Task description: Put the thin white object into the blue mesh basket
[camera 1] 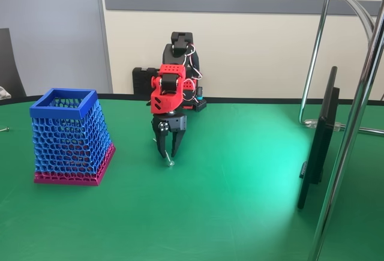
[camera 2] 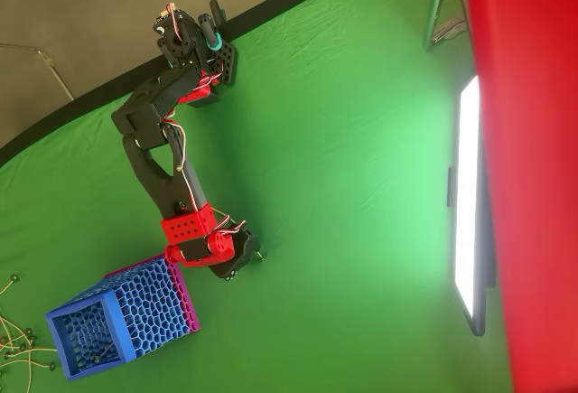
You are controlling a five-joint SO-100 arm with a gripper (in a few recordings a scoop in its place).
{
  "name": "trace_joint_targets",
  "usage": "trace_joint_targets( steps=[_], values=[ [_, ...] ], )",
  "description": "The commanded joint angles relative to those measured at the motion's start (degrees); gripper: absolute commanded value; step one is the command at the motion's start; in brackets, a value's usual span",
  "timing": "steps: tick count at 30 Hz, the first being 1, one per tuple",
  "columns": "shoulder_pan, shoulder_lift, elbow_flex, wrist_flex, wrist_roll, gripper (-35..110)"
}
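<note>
Green table (camera 1: 240, 213) in front, I have the gripper (camera 1: 170, 158) tip-down right of the basket (camera 1: 71, 138), fingers part open at what looks like the stick (camera 1: 170, 162); next, close and lift over the rim.

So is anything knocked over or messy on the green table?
Nothing looks knocked over or spilled. The blue mesh basket stands upright on the green table, and the gripper points down at the cloth beside it. Some thin sticks lie scattered at the table's edge near the basket in the overhead view.
</note>
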Motion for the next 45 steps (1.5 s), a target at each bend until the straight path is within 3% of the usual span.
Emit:
trace_joint_targets(
  steps=[1,45],
  values=[
    [0.5,-0.3,-2.8,0.0,-0.5,14],
    [-1.8,2.2,-0.2,-3.1,-1.7,13]
  ],
)
